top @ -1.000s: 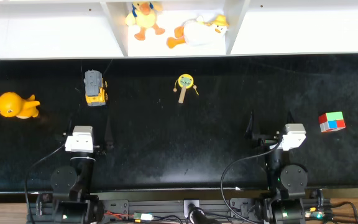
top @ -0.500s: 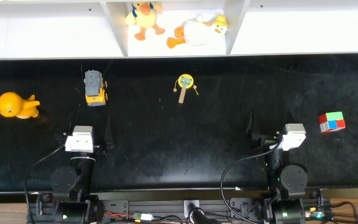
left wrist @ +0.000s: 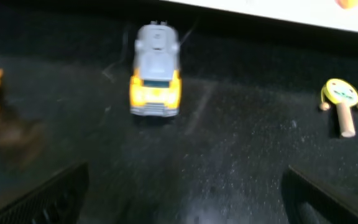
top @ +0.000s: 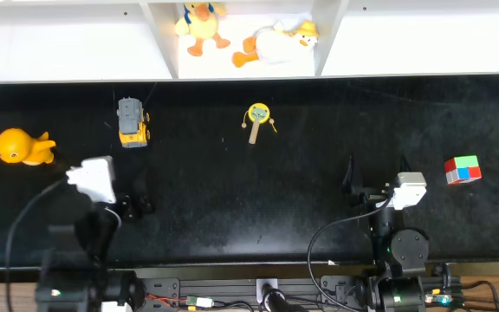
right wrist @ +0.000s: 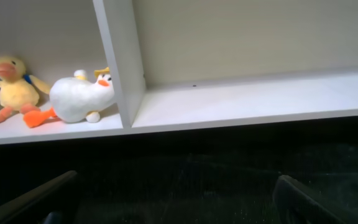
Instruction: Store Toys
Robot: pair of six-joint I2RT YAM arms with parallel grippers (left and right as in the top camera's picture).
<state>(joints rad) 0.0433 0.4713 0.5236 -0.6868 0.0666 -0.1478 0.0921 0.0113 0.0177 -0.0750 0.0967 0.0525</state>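
Left arm's moving, its gripper (left wrist: 185,180) wide open and empty, facing the toy truck (left wrist: 156,71) out on the black mat (left wrist: 241,143): light, hard, likely to roll, so pinch across its flat sides.

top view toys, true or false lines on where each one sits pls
1. The yellow-and-grey toy truck lies on the black tabletop. True.
2. The orange rubber duck sits in the white shelf. False: it lies on the tabletop, at the left end.
3. The yellow plush duck and the white plush goose share one shelf compartment. True.
4. The right gripper holds the multicoloured cube. False: the cube lies on the tabletop, apart from it; its jaws are open.
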